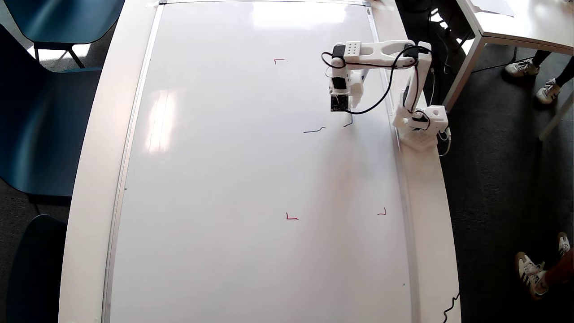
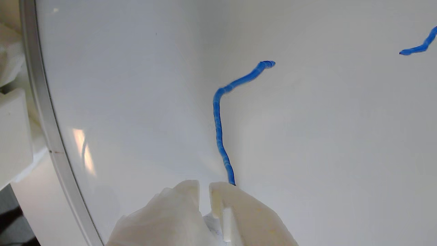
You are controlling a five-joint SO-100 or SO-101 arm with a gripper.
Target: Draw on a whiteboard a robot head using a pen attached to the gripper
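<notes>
A white desk (image 1: 89,179) carries the glossy whiteboard (image 1: 224,179), thin silver frame, red corner marks (image 1: 292,217). The white printed-plastic gripper (image 2: 204,186) stands over the board's upper right area in the overhead view, jaws nearly together; the pen itself is hidden. The robot head (image 2: 218,116) is only a wavy blue stroke running from the gripper tips, with a second short stroke (image 1: 314,130) beside.

White 3D-printed arm (image 1: 381,49) w/ black servos, black cables.
</notes>
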